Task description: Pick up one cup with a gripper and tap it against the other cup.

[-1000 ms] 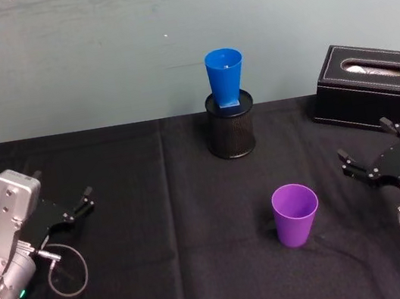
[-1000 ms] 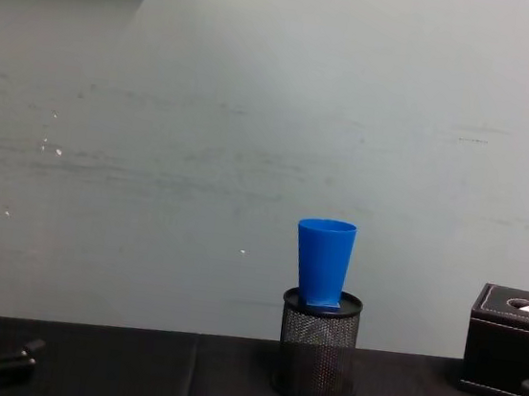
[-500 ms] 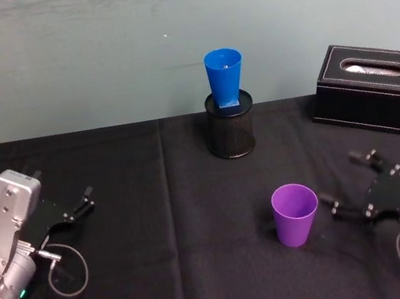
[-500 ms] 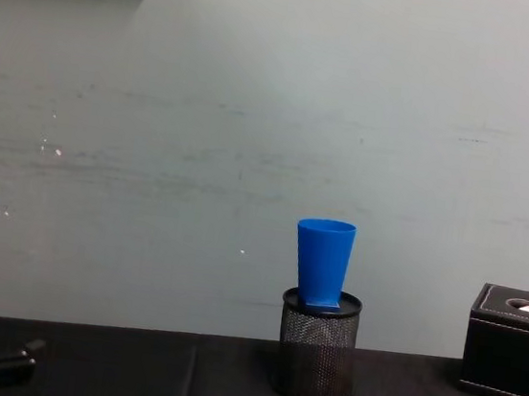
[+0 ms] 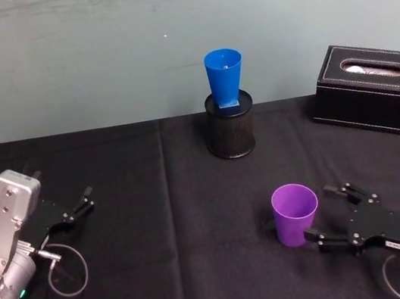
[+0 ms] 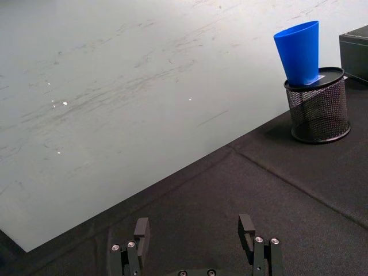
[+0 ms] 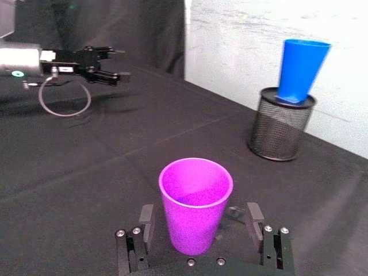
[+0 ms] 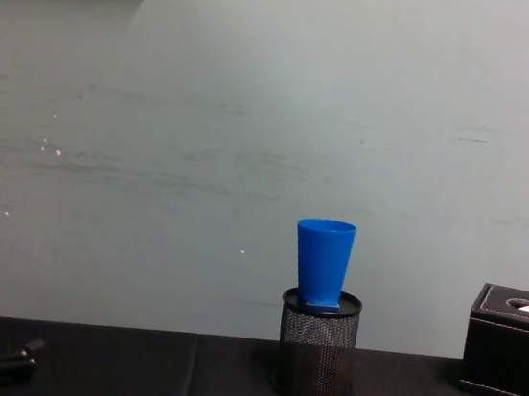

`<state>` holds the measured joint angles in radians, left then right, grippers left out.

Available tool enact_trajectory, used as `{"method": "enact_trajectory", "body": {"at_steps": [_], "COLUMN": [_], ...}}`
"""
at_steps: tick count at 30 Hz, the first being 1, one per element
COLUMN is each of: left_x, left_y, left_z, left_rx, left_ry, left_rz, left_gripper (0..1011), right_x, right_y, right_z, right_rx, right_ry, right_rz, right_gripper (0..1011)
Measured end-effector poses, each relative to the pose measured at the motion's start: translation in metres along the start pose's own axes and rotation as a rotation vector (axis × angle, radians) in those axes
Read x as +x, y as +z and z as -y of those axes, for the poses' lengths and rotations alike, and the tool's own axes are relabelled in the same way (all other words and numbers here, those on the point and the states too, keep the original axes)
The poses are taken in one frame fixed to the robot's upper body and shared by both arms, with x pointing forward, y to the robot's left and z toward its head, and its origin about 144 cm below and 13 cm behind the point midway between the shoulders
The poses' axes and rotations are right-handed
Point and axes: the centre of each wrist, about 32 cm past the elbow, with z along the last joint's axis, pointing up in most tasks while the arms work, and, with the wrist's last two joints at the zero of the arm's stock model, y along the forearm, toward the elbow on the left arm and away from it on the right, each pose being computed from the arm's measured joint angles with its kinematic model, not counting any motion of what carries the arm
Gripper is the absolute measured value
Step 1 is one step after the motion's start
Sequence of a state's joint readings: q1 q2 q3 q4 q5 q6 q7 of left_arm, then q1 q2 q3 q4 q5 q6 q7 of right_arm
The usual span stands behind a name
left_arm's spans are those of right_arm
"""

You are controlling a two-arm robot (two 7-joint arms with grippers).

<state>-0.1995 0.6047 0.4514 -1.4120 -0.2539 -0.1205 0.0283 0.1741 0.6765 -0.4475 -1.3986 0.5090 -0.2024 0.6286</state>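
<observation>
Fingers (image 7: 145, 217) of right pincer (image 5: 317, 213), spread wide, flank purple cup (image 5: 297, 214); left pincer (image 5: 88, 199) idles wide.

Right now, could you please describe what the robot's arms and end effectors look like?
The left end effector and right end effector are flat and black, with slim screw-studded fingers. Each sits on a silver-grey wrist housing, trails a looped grey cable, and shows a small glowing light.
</observation>
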Motion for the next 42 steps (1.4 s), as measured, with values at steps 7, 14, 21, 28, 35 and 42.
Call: {"method": "enact_trajectory", "body": {"at_steps": [7, 14, 21, 28, 35, 42], "left_x": [0.000, 0.000, 0.000, 0.000, 0.000, 0.000], "left_y": [0.000, 0.000, 0.000, 0.000, 0.000, 0.000], "left_z": [0.000, 0.000, 0.000, 0.000, 0.000, 0.000], "left_rx": [0.000, 0.000, 0.000, 0.000, 0.000, 0.000], "left_ry": [0.000, 0.000, 0.000, 0.000, 0.000, 0.000], "left_rz": [0.000, 0.000, 0.000, 0.000, 0.000, 0.000], "left_gripper": [1011, 1011, 1011, 1011, 1011, 1011], "right_x": [-0.001, -0.003, -0.005, -0.005, -0.005, -0.004], "right_y": [-0.004, -0.008, -0.015, -0.020, -0.022, -0.024], "right_z": [-0.013, -0.023, -0.032, -0.038, -0.042, -0.044], "right_rx": [0.004, 0.011, 0.028, 0.058, 0.079, 0.088], "right_ry": [0.020, 0.012, -0.017, -0.037, -0.036, -0.025], "right_rz": [-0.011, -0.024, -0.042, -0.055, -0.058, -0.063], "right_gripper": [1003, 1003, 1003, 1003, 1003, 1003]}}
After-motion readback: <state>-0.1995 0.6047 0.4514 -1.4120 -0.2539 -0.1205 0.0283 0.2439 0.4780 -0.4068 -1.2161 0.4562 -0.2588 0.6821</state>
